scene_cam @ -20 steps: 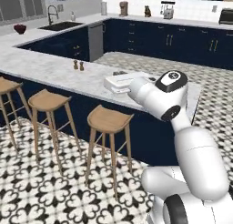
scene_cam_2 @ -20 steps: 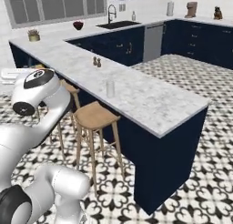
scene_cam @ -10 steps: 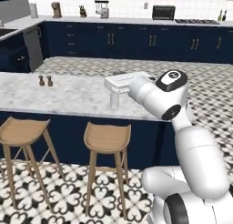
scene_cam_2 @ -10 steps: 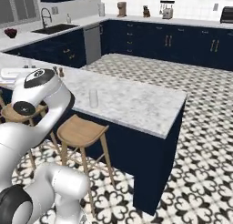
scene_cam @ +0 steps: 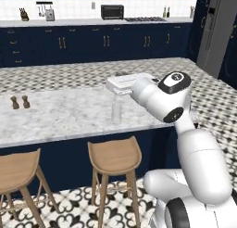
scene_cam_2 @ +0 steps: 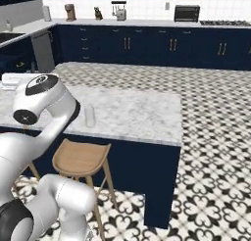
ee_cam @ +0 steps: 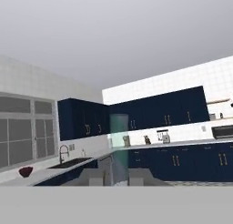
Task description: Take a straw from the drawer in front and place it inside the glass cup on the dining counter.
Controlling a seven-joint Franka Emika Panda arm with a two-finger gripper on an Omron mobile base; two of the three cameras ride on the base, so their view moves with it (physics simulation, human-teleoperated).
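In the hand view my gripper (ee_cam: 120,180) is shut on the straw (ee_cam: 119,145), a pale see-through stick that rises upright between the two fingertips. The glass cup (scene_cam_2: 89,115) stands upright on the dining counter (scene_cam_2: 142,112), near its front edge. In the left base view the glass cup (scene_cam: 115,115) shows just below my white hand (scene_cam: 121,83), which hovers above the dining counter (scene_cam: 60,116). How far the hand is from the cup I cannot tell. The drawer is out of view.
Two small brown shakers (scene_cam: 20,102) stand on the marble to the left. Wooden stools (scene_cam: 114,158) (scene_cam_2: 81,159) are tucked against the counter's navy base. The counter ends at a corner (scene_cam_2: 177,137) to the right. Navy cabinets line the far wall.
The whole picture has shifted: the base has driven and turned along the dining counter, so the cameras moved. The arm keeps its pose and the gripper stays shut.
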